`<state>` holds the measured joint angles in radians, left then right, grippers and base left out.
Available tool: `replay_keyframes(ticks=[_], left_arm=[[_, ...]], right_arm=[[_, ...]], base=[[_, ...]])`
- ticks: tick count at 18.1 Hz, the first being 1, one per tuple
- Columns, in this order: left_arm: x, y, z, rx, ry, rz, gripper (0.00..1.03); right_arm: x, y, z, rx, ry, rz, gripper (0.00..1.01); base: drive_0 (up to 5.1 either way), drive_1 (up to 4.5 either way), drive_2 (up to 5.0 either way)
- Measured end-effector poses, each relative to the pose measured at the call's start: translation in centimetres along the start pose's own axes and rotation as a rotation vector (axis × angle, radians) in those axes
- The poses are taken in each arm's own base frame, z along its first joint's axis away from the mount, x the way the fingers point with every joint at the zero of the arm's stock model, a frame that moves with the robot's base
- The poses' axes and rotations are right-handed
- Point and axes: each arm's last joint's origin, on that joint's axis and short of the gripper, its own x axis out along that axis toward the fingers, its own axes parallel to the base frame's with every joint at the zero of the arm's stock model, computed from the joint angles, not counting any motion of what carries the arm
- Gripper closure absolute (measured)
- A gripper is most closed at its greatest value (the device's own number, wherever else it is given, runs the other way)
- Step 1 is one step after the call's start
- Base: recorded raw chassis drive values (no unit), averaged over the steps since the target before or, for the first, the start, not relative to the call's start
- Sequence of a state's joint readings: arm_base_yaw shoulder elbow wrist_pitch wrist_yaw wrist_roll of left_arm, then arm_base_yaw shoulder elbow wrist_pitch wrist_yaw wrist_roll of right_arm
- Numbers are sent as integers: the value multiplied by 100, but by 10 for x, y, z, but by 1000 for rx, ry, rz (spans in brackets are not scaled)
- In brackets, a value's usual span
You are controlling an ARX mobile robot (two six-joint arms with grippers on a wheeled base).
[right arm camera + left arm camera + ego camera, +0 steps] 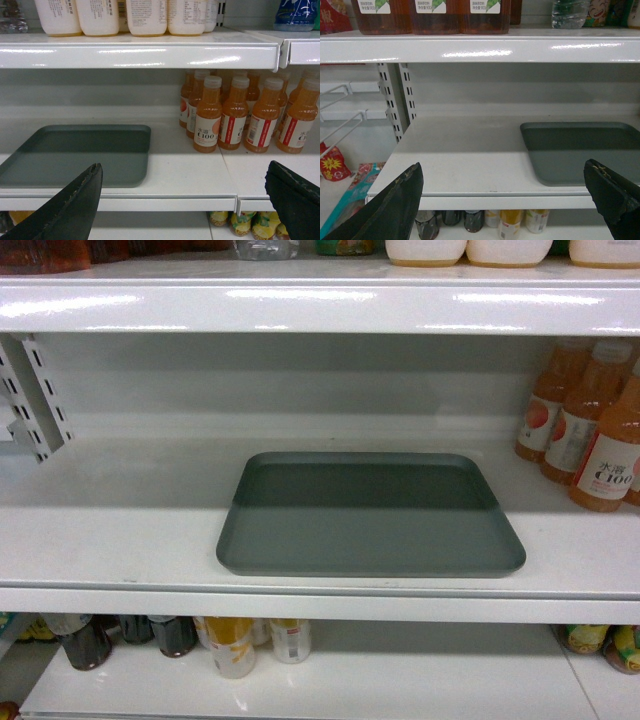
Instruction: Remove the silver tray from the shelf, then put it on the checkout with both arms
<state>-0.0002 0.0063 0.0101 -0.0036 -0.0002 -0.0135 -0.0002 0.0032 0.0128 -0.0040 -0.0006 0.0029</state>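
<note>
So the dark grey-green tray (370,515) is sitting flat on the shelf (120,540), roughly in the middle, with its near edge close to the front lip. Orange drink bottles (590,430) stand off to the right, well apart from it. Neither arm shows up in the head view, so both are hanging back in front of the shelf. The left pincer (507,197) is spread wide with nothing in it, and the right pincer (187,197) is just as wide open and empty. Looks like this is the very first step, the approach, with no grab started. The checkout isn't in view anywhere. Next I'd guess each arm has to come in at its own side of the tray and nip the low rim, staying level with each other.
</note>
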Motion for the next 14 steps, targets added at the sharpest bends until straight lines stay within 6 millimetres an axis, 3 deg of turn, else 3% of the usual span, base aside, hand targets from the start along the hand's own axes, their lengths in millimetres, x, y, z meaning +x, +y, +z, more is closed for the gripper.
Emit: replay_keyframes(ticks=[14], left_arm=[[0,0,0,0,0,0,5]], right_arm=[[0,0,0,0,0,0,3]], base=[[0,0,0]])
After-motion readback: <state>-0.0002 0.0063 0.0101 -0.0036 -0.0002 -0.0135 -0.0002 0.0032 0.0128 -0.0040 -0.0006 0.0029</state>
